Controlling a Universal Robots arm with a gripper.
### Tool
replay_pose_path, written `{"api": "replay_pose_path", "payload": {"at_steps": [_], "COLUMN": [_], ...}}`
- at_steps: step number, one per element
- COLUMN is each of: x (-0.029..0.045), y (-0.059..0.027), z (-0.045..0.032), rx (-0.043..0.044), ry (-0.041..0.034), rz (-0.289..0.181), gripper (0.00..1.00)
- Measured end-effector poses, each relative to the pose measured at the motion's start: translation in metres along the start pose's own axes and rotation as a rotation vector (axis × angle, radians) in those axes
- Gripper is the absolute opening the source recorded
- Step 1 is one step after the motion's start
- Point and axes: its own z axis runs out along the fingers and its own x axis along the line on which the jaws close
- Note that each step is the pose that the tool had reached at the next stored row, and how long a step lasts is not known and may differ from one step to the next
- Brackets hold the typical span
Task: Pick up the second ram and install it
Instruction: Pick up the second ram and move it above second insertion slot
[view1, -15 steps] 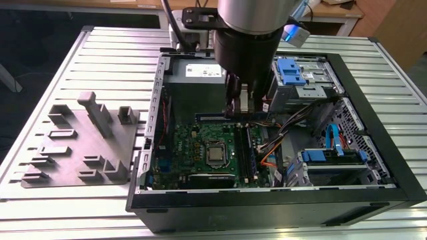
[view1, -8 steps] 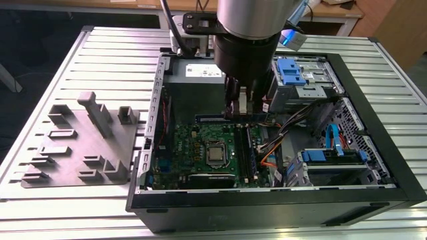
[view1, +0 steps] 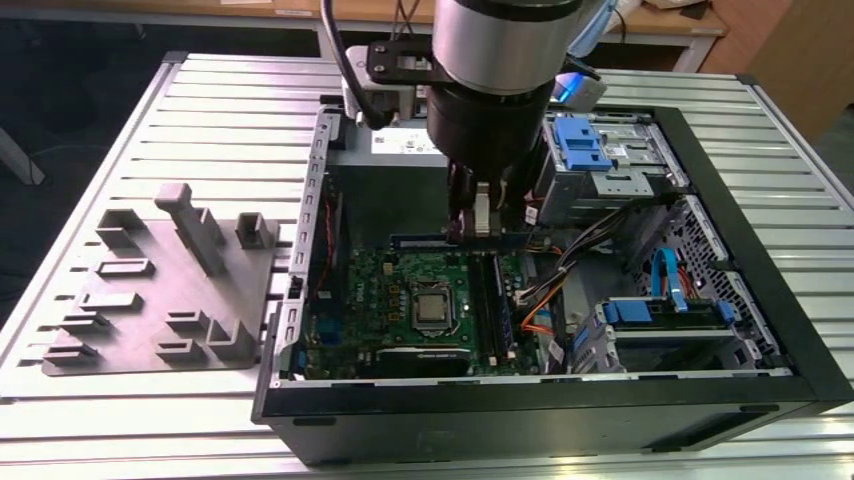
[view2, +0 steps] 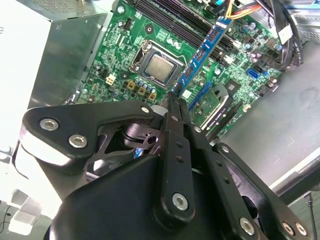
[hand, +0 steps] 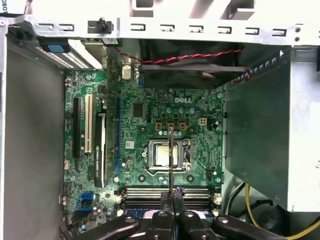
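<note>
as jaws pinch second ram (edge-on), motherboard beneath.

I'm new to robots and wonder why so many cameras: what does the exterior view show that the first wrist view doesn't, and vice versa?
The exterior view takes in the arm, the table and a grey fixture plate beside the case. The first wrist view gives a red-black wire and a white slot. Both show the motherboard, its processor and the gripper shut on the ram.
</note>
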Motion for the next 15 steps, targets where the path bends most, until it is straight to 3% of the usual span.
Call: {"api": "replay_pose_path", "payload": {"at_steps": [9, 14, 15], "x": [0.0006, 0.0006, 0.0005], "y": [-0.0002, -0.0002, -0.0004], "z": [0.0157, 0.0158, 0.016], "rx": [-0.0087, -0.009, -0.0126], "ry": [0.0, 0.0002, -0.0001], "rz": [0.0, 0.0, 0.0], "gripper": [0.08, 0.08, 0.08]}}
